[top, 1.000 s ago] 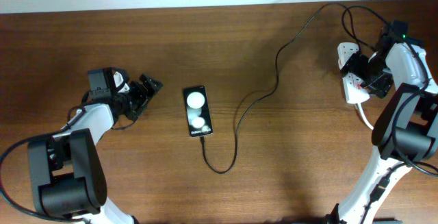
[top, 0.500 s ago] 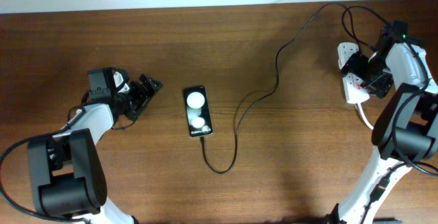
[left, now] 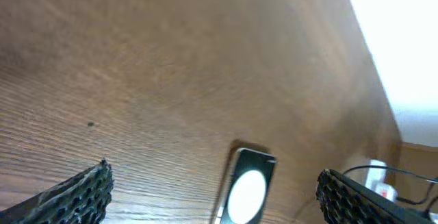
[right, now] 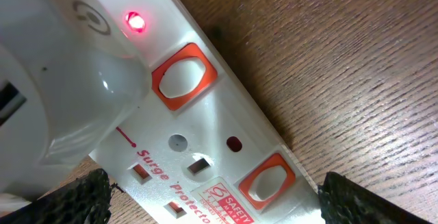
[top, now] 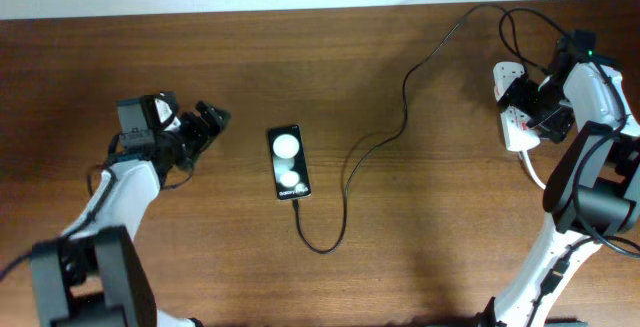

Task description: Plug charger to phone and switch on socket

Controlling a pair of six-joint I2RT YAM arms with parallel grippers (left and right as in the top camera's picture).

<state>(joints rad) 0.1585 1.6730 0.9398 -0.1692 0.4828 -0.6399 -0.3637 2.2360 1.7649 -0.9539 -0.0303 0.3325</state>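
Note:
The black phone [top: 288, 162] lies screen up at the table's middle and shows in the left wrist view [left: 248, 190]. The thin black charger cable [top: 345, 182] meets the phone's near end, loops right, and runs back to the white socket strip [top: 512, 122] at far right. My left gripper [top: 208, 124] is open and empty, left of the phone, which lies ahead between its fingers [left: 212, 176]. My right gripper [top: 537, 107] is open over the strip [right: 205, 155]. A red lamp [right: 135, 22] glows beside an orange switch [right: 183, 77]. A white plug body [right: 61, 80] sits in the strip.
The strip's thick white cord [top: 535, 172] trails toward the front right. A second orange switch [right: 267, 179] and an unused outlet lie between my right fingers. The table's far edge [top: 300, 12] meets a white wall.
My left arm has drawn back a little to the left and away from the phone. The right arm, phone and cable have not moved.

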